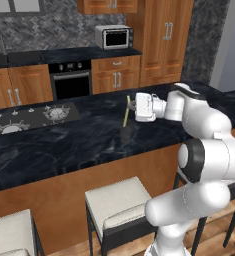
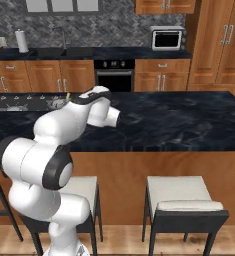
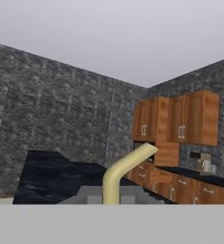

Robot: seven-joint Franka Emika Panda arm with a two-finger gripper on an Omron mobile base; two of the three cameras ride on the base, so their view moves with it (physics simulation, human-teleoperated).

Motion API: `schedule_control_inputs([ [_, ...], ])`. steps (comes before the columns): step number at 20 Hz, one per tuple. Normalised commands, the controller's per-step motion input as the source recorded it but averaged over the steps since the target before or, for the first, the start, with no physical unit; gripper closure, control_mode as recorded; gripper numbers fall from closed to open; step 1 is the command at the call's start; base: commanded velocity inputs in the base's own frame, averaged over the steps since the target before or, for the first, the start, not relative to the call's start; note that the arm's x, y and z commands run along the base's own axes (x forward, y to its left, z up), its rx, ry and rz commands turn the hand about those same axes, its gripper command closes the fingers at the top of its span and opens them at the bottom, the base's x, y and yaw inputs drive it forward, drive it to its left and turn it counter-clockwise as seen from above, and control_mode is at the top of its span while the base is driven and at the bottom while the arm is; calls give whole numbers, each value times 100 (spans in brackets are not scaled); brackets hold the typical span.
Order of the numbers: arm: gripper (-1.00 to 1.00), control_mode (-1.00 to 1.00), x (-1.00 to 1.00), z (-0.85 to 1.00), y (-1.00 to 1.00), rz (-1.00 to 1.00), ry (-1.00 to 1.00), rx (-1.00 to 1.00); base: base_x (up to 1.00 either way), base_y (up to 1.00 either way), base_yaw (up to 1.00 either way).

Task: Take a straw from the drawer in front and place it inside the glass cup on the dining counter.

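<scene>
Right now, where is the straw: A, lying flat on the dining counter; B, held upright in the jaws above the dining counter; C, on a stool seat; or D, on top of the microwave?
B: the straw stands nearly upright, pinched by the gripper over the black dining counter; in the hand view its bent end rises from between the jaws.

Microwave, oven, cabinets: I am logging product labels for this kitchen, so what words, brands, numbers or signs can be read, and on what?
No readable text in any view.
Microwave: control panel too blurred to read.
Oven: knobs and display show no legible marks.
Cabinets: plain wood, no labels.
</scene>
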Motion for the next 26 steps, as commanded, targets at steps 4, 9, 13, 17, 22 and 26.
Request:
schedule_control_inputs([
  [4, 100, -100, -2, -17, 0, 0, -6, 0, 0, 0, 0],
  [9, 100, -100, -6, -16, 0, 0, -4, 0, 0, 0, 0],
  [13, 100, -100, 0, -11, 0, 0, -3, 0, 0, 0, 0],
  [17, -100, -100, 0, -7, 0, 0, -3, 0, 0, 0, 0],
  [22, -100, -100, 0, 0, -2, 0, -1, 0, 0, 0, 0],
  [26, -100, -100, -3, 0, -7, 0, 0, -5, 0, 0, 0],
])
